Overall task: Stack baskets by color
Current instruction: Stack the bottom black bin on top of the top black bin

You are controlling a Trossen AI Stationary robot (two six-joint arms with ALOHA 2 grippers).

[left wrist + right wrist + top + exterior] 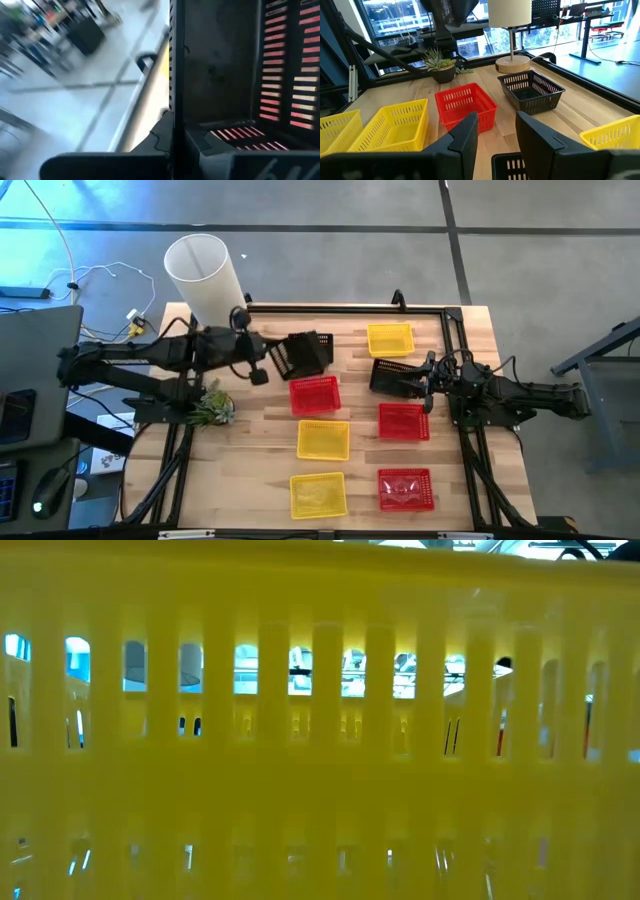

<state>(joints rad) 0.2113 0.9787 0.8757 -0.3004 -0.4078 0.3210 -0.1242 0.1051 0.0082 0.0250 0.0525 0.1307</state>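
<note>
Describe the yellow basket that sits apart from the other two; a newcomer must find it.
Find the tall white lamp at the table's far edge, then follow that edge towards the right arm. The yellow basket lies there, behind a black basket; no other yellow one is near that edge.

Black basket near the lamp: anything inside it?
In the right wrist view the black basket looks empty: bare mesh floor and far walls show. Its near wall hides the strip of floor just behind it.
</note>
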